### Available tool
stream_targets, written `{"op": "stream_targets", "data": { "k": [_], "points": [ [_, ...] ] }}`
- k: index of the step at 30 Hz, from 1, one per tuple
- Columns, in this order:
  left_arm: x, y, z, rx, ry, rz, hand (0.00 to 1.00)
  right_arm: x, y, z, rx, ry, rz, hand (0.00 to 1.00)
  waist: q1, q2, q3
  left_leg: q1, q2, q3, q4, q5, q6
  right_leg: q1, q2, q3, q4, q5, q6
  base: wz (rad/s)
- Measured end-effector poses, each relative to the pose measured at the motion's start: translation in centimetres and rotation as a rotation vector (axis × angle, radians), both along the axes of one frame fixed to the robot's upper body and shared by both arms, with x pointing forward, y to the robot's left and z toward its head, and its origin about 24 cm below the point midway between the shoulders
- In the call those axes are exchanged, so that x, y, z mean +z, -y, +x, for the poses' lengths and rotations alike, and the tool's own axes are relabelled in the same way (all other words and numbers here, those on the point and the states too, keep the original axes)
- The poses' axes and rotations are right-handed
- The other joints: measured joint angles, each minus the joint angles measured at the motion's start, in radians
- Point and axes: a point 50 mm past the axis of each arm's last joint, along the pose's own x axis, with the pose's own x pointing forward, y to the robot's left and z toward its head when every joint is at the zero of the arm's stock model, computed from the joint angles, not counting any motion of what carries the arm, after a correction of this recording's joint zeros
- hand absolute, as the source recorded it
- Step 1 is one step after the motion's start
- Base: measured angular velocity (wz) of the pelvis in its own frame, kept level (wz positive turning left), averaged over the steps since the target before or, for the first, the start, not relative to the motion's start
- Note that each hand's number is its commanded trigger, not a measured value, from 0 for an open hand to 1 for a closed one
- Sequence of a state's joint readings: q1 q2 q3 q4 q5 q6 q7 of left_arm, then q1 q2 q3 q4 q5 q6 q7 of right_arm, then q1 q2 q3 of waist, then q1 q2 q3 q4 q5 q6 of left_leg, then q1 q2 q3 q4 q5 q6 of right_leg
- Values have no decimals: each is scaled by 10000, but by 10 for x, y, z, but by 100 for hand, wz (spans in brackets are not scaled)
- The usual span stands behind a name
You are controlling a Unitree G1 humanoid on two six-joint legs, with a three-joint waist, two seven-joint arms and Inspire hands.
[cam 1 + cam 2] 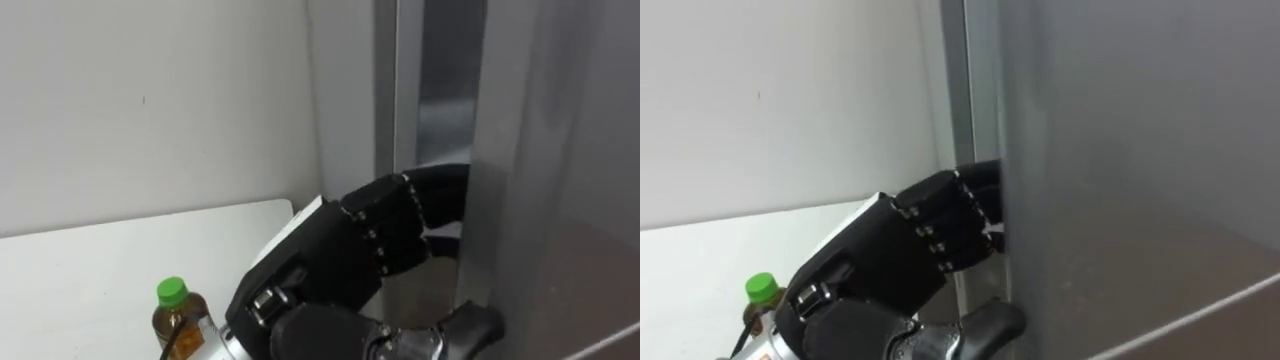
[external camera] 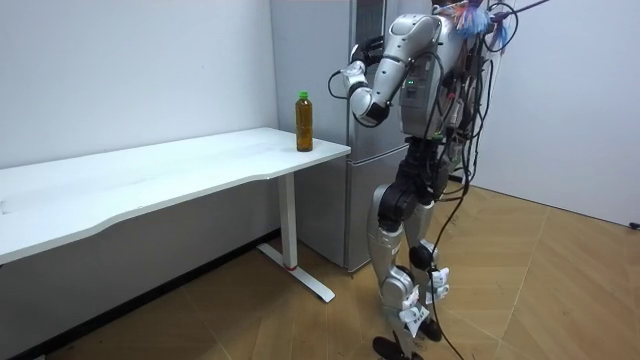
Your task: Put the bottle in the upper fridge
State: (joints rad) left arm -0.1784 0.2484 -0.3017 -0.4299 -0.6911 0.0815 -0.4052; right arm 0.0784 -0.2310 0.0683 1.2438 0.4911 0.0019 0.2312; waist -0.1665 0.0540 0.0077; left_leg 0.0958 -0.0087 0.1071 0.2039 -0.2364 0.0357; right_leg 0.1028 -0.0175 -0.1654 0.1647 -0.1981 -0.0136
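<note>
The left robot hand [image 1: 350, 250] was raised at the edge of the upper fridge door [image 1: 560, 200], its back turned toward the head camera and its fingers [image 1: 400, 225] curled round that edge, so the robot hand was clamped on the door, not on the task's thing. Just past the fingertips the door stood slightly ajar, with a narrow dark gap [image 1: 440, 100] showing above the knuckles. Below and to the left of the robot hand, well apart from it, the bottle [image 1: 178, 312] stood upright on the white counter [image 1: 90, 270], green cap on and amber liquid inside, with no hand on it. Behind both, to the robot hand's left, ran the plain wall [image 1: 150, 100]. In the room view the robot stood upright before the fridge, at the counter's end, with the bottle near that end's corner. The step in hand looked like opening the fridge, with the bottle's pick-up not yet begun. The next move probably called for pulling the door edge outward until the opening was wide enough, with the fingers kept hooked so they did not slip off the smooth edge. After that, a hand would need to reach down and left to grasp the bottle without knocking it over.
</note>
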Motion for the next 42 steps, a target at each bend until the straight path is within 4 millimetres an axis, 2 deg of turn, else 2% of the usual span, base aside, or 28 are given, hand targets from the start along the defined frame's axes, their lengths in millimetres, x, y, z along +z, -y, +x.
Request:
{"op": "stream_targets", "data": {
  "k": [6,10,12,14,16,17,18,23,27,32,36,40,42],
  "points": [
    [-2,6,-2,-204,-176,-39,100,-1,-1,-1,-280,-16,54,0,-272,111,-70,22,21,1,-1,0,0,34,7,8,-33,-1,-3,0],
    [-6,12,-5,-604,-251,151,99,-1,-1,-1,-330,-18,57,0,-423,152,-65,42,40,32,-13,1,-2,53,29,23,-73,3,-13,-1],
    [-6,11,-5,-608,-247,175,84,-1,-1,-1,-324,-2,59,0,-467,147,-62,55,60,145,-16,1,-2,50,45,110,-96,9,-22,-12],
    [-6,11,-5,-603,-243,221,74,-1,-2,-1,-328,-18,72,0,-471,127,-46,69,79,278,-16,1,-4,42,58,207,-111,12,-26,-14],
    [-6,11,-5,-607,-245,239,57,-1,-2,-1,-331,-17,74,0,-506,96,-16,81,83,308,-15,1,-4,28,65,257,-116,13,-27,-8],
    [-6,11,-5,-616,-248,241,22,-1,-2,-1,-330,-12,79,0,-509,66,15,97,88,339,-16,0,-4,27,67,275,-120,13,-28,-8],
    [-6,11,-5,-618,-249,242,0,-1,-2,-1,-330,-10,80,0,-506,52,28,100,88,353,-19,0,-4,24,68,286,-122,13,-28,-7],
    [-7,14,-7,-752,-293,274,0,-1,-2,0,-325,8,67,0,-498,45,56,98,100,558,-32,-1,-6,-16,72,382,-143,12,-28,-7],
    [-9,17,-8,-866,-320,320,0,0,-1,2,-346,24,-38,0,-495,144,75,109,106,557,-32,-1,-6,-66,91,530,-136,15,-31,-15],
    [-9,17,-8,-928,-305,320,0,0,-1,1,-539,37,-61,0,-741,200,58,151,142,561,-36,-2,-7,-75,122,654,-115,22,-43,-7],
    [-9,17,-9,-1069,-259,357,0,0,-1,1,-536,51,-34,0,-804,201,57,235,181,573,-54,-4,-10,-101,179,837,-109,55,-91,-24],
    [-13,17,-7,-1026,-430,399,0,0,-1,0,-694,84,100,0,-992,233,45,243,248,1086,-55,-7,-16,-227,224,1015,-53,81,-129,-18],
    [-13,17,-7,-1030,-446,411,0,0,0,0,-781,81,171,0,-1061,256,41,252,263,1136,-55,-11,-21,-296,247,1096,20,86,-136,-16]
  ]
}}
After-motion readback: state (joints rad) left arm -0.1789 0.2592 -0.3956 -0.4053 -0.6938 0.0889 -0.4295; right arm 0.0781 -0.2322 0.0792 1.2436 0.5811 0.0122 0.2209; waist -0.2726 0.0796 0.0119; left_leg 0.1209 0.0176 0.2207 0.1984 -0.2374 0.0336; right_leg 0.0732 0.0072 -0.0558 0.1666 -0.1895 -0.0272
